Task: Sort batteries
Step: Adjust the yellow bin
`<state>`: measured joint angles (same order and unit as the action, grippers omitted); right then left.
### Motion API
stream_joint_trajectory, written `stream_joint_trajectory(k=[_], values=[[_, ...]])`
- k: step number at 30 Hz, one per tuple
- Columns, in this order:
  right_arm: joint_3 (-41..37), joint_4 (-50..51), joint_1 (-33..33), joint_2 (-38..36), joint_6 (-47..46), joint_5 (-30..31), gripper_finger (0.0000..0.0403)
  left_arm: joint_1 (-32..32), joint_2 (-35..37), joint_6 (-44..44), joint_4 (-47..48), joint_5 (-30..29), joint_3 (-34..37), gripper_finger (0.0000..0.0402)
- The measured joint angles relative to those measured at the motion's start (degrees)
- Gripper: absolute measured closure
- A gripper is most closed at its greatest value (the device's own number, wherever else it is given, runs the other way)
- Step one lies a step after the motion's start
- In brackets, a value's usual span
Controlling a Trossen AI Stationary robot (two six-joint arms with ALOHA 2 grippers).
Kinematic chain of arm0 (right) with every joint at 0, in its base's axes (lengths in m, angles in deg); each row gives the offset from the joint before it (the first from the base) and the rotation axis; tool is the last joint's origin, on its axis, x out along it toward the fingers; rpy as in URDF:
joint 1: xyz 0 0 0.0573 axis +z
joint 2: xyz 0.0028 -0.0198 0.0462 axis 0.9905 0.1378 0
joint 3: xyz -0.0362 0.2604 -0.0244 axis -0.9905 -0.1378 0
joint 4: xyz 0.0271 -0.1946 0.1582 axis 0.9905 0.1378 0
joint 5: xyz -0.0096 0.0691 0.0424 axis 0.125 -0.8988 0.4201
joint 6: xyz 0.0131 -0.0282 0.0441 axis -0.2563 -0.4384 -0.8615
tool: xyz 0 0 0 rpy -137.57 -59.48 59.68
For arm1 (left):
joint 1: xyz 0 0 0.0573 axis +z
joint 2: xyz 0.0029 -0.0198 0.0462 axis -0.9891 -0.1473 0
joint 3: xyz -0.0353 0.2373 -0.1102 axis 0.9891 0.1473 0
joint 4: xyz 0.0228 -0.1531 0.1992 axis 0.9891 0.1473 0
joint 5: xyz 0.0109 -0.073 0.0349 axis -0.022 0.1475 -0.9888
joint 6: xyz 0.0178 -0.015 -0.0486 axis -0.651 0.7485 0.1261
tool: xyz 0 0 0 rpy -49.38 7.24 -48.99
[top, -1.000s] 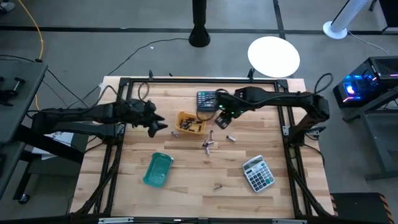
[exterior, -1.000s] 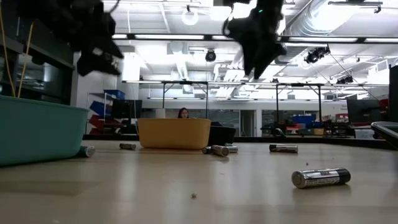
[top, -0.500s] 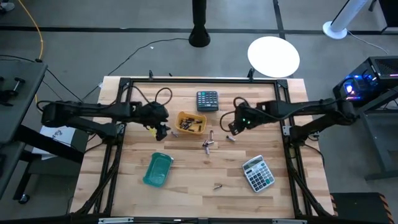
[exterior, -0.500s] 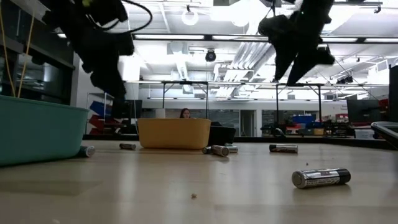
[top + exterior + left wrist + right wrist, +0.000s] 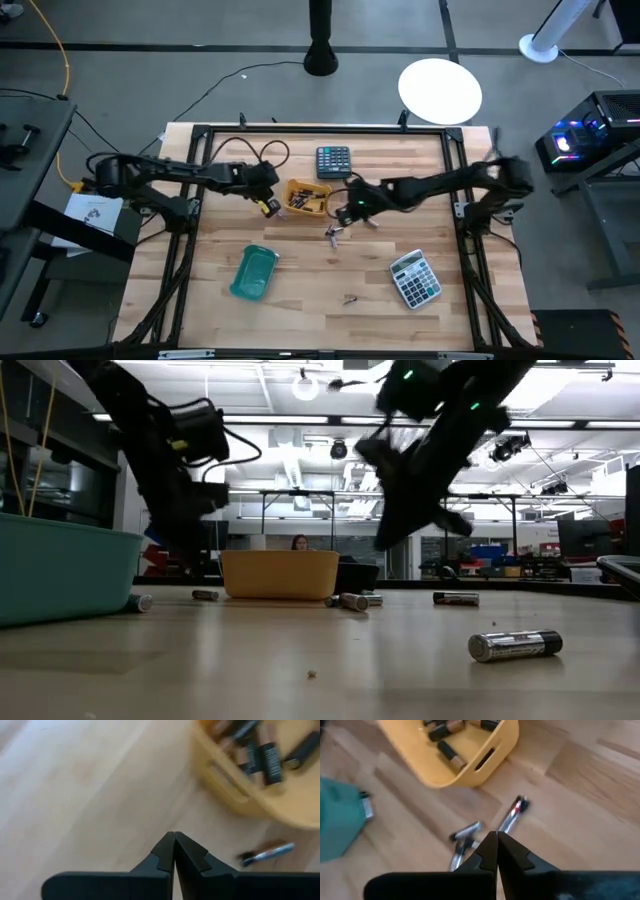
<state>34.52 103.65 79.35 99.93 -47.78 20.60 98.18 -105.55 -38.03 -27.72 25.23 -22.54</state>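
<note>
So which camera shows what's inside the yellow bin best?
The left wrist view: it looks down into the yellow bin at dark and copper batteries. The right wrist view shows fewer, the high view shows them tiny, and the low view shows only its wall.

Batteries: I count several dark, copper-ended cells point(image 5: 451, 752) lying loose in the yellow bin point(image 5: 306, 197). A small silvery cluster point(image 5: 334, 233) lies flat on the surface just beside it. One more cell point(image 5: 350, 298) lies alone, nearer the front edge.

Tub point(image 5: 307, 197) mid-table with batteries point(image 5: 310, 200) inside, calculator point(image 5: 333, 161) behind it, loose batteries point(image 5: 335, 232) in front.
</note>
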Motion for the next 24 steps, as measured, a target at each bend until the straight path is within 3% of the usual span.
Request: stream_joint_trajectory(k=[6,12,15,24], values=[[8.70,-1.55,-1.80,10.19,7.20,0.09,0.0402,-1.73,-3.68,0.79,-5.38,2.85,-0.09,0.0401],[16.80,0.05,-4.99,16.43,12.61,0.69,0.0402,-1.82,-4.29,1.81,-6.29,0.49,0.06,0.0401],[19.78,0.11,-7.02,18.17,14.10,0.79,0.0402,-0.19,-3.92,1.39,-5.77,-2.21,-0.07,0.0401],[24.44,1.18,-10.97,17.92,18.90,-0.19,0.0403,6.00,-1.93,-2.58,-1.89,-2.10,-0.55,0.0401]])
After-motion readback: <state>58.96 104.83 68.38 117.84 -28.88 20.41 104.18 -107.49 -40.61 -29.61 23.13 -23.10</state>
